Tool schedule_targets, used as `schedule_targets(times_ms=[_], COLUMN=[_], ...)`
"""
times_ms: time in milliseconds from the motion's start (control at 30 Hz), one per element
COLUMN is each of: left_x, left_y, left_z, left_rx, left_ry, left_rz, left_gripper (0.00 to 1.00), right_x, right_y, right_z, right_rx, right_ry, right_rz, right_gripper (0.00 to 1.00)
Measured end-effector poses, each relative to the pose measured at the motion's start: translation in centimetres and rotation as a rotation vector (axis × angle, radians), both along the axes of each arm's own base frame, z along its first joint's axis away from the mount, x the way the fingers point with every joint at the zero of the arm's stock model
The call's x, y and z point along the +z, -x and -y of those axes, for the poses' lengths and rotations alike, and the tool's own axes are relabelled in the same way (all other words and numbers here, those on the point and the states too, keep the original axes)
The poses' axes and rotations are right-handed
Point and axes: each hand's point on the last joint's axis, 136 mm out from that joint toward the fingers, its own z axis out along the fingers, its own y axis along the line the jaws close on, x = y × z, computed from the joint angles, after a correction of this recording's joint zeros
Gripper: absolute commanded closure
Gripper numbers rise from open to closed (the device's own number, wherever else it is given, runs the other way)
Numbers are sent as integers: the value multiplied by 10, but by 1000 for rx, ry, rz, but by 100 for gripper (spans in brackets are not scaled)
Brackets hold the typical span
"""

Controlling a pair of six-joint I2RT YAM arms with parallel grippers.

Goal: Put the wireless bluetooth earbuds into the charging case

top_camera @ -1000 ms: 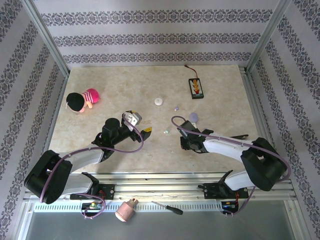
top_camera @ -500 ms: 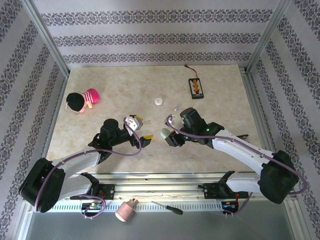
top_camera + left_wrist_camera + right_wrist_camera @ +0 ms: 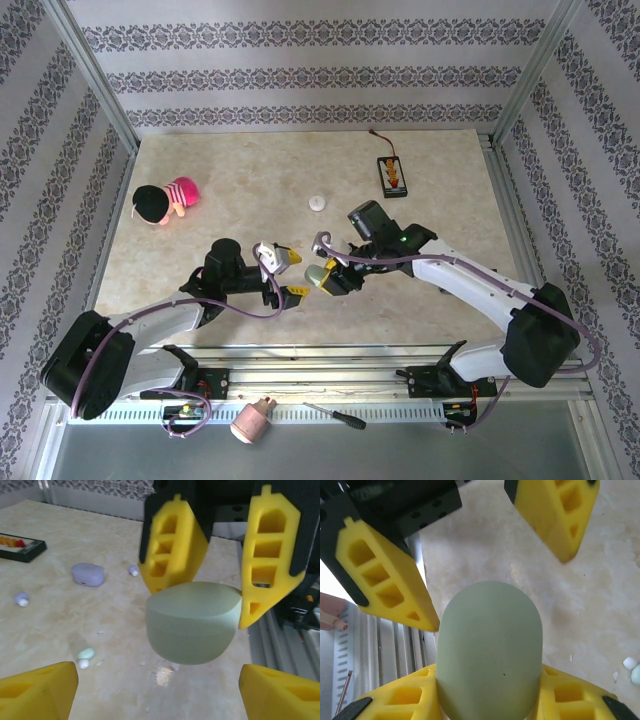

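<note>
A pale green charging case [image 3: 490, 652] hangs above the table with my right gripper [image 3: 490, 682] shut on its near end. In the top view the case [image 3: 318, 275] sits between the two arms. My left gripper [image 3: 159, 685] faces it, open, its yellow fingers [image 3: 385, 575] standing on either side of the case's far end without touching it. A pale green and white earbud [image 3: 85, 655] lies on the table below. Two lavender earbuds [image 3: 21, 599] [image 3: 133, 570] lie farther off.
A lavender case [image 3: 87, 574] lies on the table beyond the earbuds. A white round case [image 3: 317, 203] and a black button board [image 3: 392, 175] sit farther back. A pink and black plush toy [image 3: 165, 200] is at the left. A screwdriver [image 3: 335, 415] lies past the near rail.
My right gripper has risen with the green case and carried it left to the left gripper. The left gripper has swung towards it and its jaws have narrowed a little.
</note>
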Motion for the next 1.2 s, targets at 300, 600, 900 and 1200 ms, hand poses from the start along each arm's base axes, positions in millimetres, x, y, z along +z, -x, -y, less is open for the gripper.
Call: schedule_targets(times_ms=[300, 600, 900, 1200], left_x=[11, 26, 26, 33], left_y=[15, 18, 18, 19], left_z=[7, 10, 10, 11], left_rx=[-93, -119, -123, -134], left_ry=[67, 124, 133, 151], left_rz=[-49, -59, -72, -53], left_gripper=[41, 57, 50, 64], right_x=[9, 11, 13, 21], right_y=[-2, 5, 7, 7], right_z=[-8, -11, -12, -12], right_rx=[64, 106, 118, 118], right_ry=[-18, -38, -50, -86], right_rz=[35, 29, 30, 42], right_gripper=[76, 76, 76, 77])
